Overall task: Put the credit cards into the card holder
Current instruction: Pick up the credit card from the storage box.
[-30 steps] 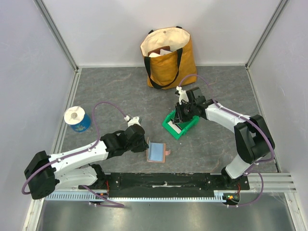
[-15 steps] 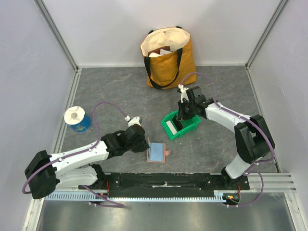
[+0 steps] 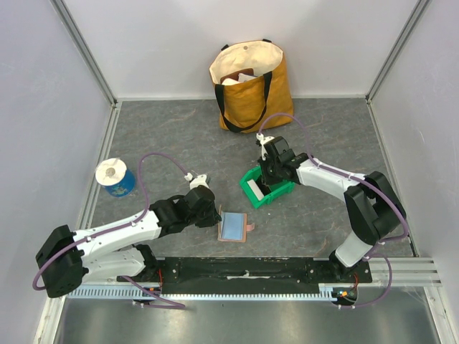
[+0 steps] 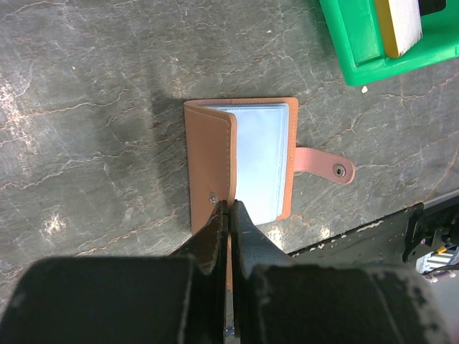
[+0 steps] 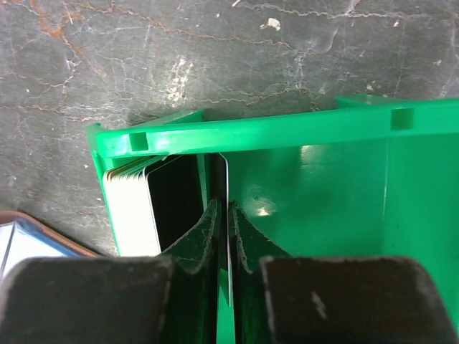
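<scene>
The terracotta-brown card holder (image 3: 234,227) lies open on the table, its blue-grey lining up and its snap tab (image 4: 324,163) pointing right. My left gripper (image 4: 229,208) is shut on its raised left flap (image 4: 210,161), pinching the flap's near edge. My right gripper (image 5: 222,209) is inside the green bin (image 3: 267,185) and is shut on a thin card (image 5: 226,201) held on edge. Beside it a stack of cards leans at the bin's left wall, a dark one (image 5: 174,204) in front of a white one (image 5: 131,213).
A yellow tote bag (image 3: 251,84) stands at the back. A blue can with a white tape roll on it (image 3: 115,176) is at the left. The walls enclose the table on three sides.
My right gripper has shifted slightly left, toward the card holder. The left arm and the card holder have stayed put.
</scene>
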Tool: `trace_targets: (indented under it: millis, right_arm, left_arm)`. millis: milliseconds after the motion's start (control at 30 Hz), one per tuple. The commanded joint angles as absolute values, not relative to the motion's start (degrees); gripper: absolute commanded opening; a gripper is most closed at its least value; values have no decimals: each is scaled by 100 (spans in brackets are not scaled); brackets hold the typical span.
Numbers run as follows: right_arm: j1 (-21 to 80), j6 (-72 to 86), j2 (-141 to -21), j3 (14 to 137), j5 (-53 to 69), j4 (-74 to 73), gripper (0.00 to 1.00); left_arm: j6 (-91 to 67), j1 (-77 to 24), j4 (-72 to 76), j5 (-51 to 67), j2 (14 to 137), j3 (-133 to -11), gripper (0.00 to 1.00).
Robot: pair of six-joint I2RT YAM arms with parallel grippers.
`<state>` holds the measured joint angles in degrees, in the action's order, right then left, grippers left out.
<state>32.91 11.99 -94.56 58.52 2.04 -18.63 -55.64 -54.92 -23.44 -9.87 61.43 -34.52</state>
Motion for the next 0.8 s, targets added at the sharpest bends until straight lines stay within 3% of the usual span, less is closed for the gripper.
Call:
trace_targets:
  millis: [0,167,467,767]
  right_arm:
    - [3322,1195,-9501,5766,-114,-1784,14]
    - [3331,1239,-9457,5748,-18,-1775,11]
    - [3331,1195,-9448,5775,457,-1819,18]
    - [3340,1169,-9448,5704,686,-1846,17]
  left_arm:
    - [-5607,-5449,-2303,-984,6082,-3384,2]
    - [-5616,-5440,-2303,-993,6082,-3357,2]
    - [-5651,-5414,-2303,-993,5985,-3270,2]
    - [-5669,-5405,-2303,-993,5889,-3234,2]
